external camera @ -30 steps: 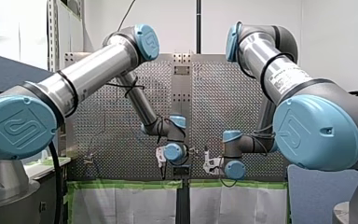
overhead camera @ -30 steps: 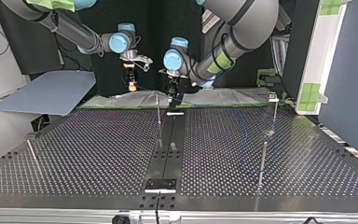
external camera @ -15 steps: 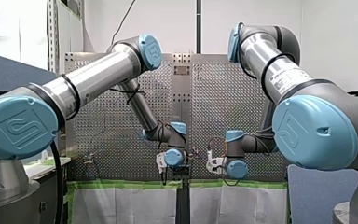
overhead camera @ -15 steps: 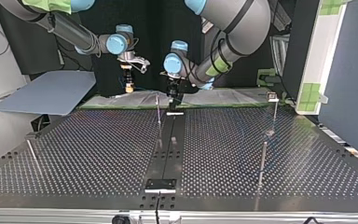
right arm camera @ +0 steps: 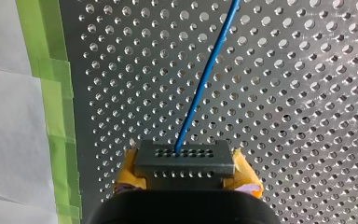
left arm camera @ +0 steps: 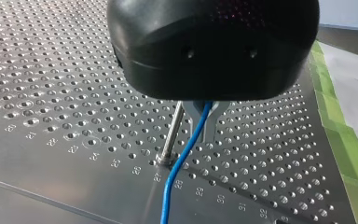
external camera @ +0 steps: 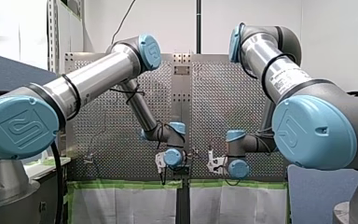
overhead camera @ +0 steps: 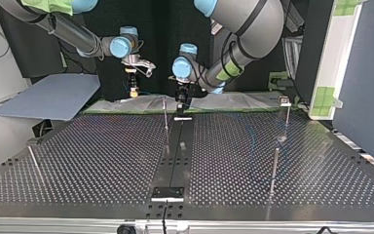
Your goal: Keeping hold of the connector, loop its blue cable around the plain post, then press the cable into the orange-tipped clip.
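In the right wrist view my right gripper (right arm camera: 186, 173) has its yellow pads (right arm camera: 129, 170) shut on a dark grey connector (right arm camera: 185, 156). A blue cable (right arm camera: 205, 74) runs from the connector out over the perforated plate. In the left wrist view the blue cable (left arm camera: 182, 163) comes out between the metal fingers (left arm camera: 210, 122) of my left gripper (left arm camera: 204, 116), which is shut on it. A plain metal post (left arm camera: 172, 133) stands right beside the cable. In the top view my right gripper (overhead camera: 134, 90) hangs left of my left gripper (overhead camera: 180, 103), and the thin post (overhead camera: 165, 116) rises between them.
Green tape (right arm camera: 51, 93) borders the plate's edge by white sheeting. In the top view further posts stand at the right (overhead camera: 274, 168) and far left (overhead camera: 33, 158), with a small capped post (overhead camera: 286, 103) at the back right. A dark centre strip (overhead camera: 175, 151) runs down the table.
In the front view my left gripper has dropped lower toward the taped edge. My right gripper has drifted slightly away from it, still holding the connector.
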Action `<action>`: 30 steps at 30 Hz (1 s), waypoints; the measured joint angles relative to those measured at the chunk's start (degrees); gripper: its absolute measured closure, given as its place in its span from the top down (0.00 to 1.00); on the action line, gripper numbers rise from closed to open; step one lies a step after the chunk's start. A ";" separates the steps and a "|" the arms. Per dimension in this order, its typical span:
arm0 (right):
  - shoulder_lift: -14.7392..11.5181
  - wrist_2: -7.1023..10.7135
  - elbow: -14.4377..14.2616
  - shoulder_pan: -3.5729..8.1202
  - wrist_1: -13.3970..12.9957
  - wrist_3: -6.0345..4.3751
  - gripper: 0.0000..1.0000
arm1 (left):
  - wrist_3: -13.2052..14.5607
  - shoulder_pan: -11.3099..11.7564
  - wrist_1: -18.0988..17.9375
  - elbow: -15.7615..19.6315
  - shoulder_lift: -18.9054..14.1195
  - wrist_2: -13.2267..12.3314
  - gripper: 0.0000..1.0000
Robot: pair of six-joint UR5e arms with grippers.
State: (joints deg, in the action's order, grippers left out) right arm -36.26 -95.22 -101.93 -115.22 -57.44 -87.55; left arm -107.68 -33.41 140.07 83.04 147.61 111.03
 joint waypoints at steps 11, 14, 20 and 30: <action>0.09 0.11 0.00 0.58 -0.24 0.08 0.00 | 0.05 0.17 0.15 0.03 -0.01 -0.06 0.00; 0.10 0.37 0.01 0.75 -0.25 0.10 0.00 | 0.11 0.21 0.28 0.05 -0.01 -0.07 0.00; 0.11 0.92 0.04 0.99 -0.76 -0.02 0.00 | 0.18 0.22 0.42 0.04 0.02 -0.07 0.00; 0.16 3.02 0.18 1.56 -1.69 -0.17 0.00 | 0.17 0.23 0.39 0.01 0.03 0.00 0.00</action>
State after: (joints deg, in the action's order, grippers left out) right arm -36.10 -92.20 -101.75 -113.66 -59.13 -87.71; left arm -107.51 -33.17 140.46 83.05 147.64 111.03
